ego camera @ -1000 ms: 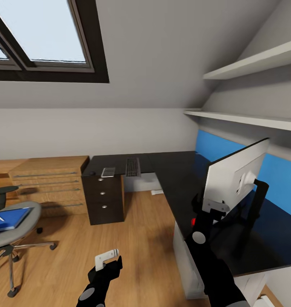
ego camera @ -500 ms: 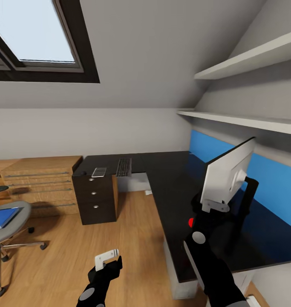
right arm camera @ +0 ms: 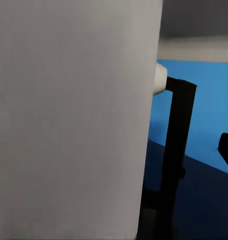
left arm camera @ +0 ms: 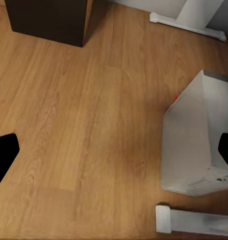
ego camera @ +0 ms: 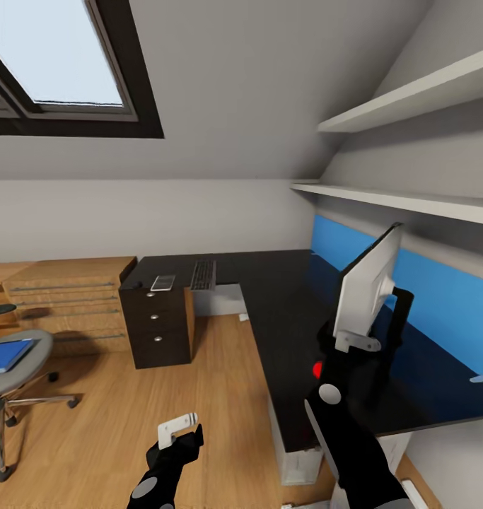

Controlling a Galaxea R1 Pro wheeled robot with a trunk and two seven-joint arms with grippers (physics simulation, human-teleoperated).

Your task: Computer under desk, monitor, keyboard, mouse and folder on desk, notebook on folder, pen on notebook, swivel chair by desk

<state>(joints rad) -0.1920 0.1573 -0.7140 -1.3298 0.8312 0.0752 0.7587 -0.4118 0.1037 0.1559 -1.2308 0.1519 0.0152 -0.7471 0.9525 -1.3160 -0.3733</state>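
Nearest, the left pincer (ego camera: 179,433) hangs open and empty over the floor. The right pincer (ego camera: 354,341) is up against the monitor (ego camera: 365,291) at its lower edge; whether it grips, I cannot tell. The monitor stands on the table (ego camera: 291,297). Beyond it lie the keyboard (ego camera: 203,275) and, far left, the folder (ego camera: 6,354) on the swivel chair (ego camera: 15,375). Monitor placement seems in hand; next, release and fetch the keyboard.

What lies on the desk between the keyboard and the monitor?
In the head view, only bare black desk lies between the keyboard and the monitor.
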